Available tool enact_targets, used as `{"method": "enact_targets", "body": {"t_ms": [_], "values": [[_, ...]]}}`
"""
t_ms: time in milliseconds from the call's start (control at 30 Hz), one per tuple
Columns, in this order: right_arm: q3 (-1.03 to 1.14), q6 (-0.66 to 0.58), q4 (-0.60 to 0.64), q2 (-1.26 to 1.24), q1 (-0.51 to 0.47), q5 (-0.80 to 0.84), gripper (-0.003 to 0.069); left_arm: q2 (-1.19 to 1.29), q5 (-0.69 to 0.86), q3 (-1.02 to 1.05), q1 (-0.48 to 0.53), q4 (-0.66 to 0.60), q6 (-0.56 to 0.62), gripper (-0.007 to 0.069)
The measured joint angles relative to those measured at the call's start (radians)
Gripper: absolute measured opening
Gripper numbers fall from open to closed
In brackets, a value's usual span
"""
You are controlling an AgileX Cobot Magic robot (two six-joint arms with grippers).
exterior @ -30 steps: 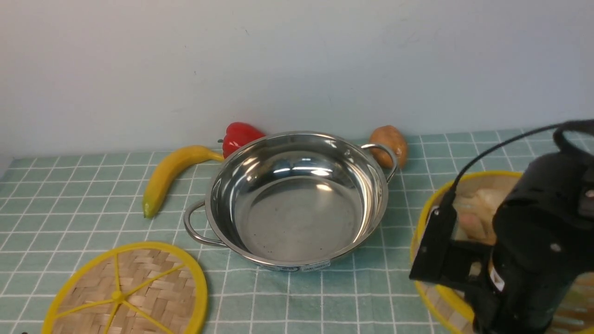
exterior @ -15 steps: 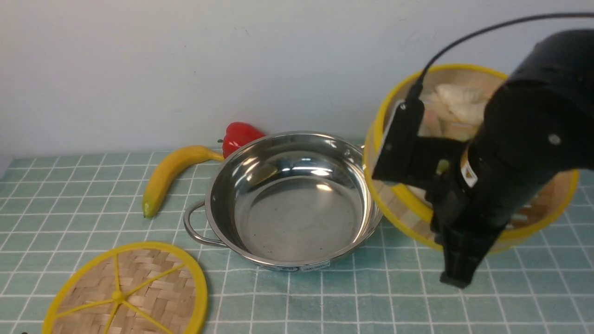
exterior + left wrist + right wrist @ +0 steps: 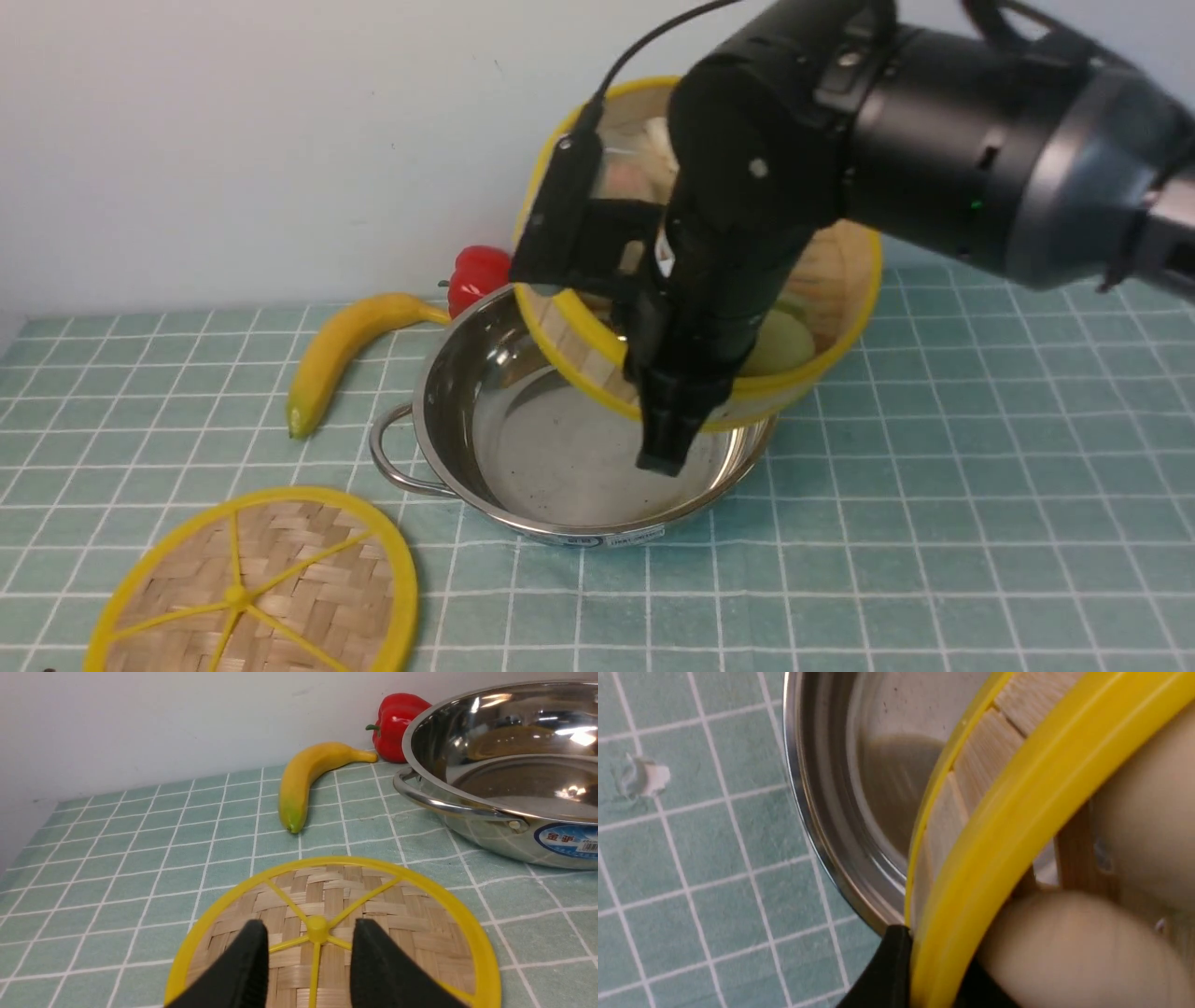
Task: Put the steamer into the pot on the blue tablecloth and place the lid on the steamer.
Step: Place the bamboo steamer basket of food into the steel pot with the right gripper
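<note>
Steamer (image 3: 831, 271) hangs tilted, its near rim clamped between the jaws of the right gripper (image 3: 674, 425), with the basket spreading beyond them. The pot (image 3: 448, 411) sits below the jaws, its centre toward the robot's left (so the shift wanted looks leftward, then down). Left gripper (image 3: 309, 927) jaws stand apart and empty, above and short of the hub of the lid (image 3: 397, 914) on the blue tablecloth (image 3: 980, 467).

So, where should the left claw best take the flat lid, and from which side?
Probably the small yellow hub at the centre of the lid, from above: it lies flat on the tablecloth, so its rim offers no free edge.
</note>
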Motion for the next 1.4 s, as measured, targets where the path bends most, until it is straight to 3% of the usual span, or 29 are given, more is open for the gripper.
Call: {"method": "enact_targets", "body": {"t_ms": [400, 1400], "values": [[-0.043, -0.07, -0.032, 0.154, 0.052, 0.0, 0.0055, 0.0, 0.0, 0.0, 0.0, 0.0, 0.0, 0.0243], [-0.048, -0.131, -0.098, 0.266, 0.06, -0.065, 0.0055, 0.0, 0.0, 0.0, 0.0, 0.0, 0.0, 0.0243]]}}
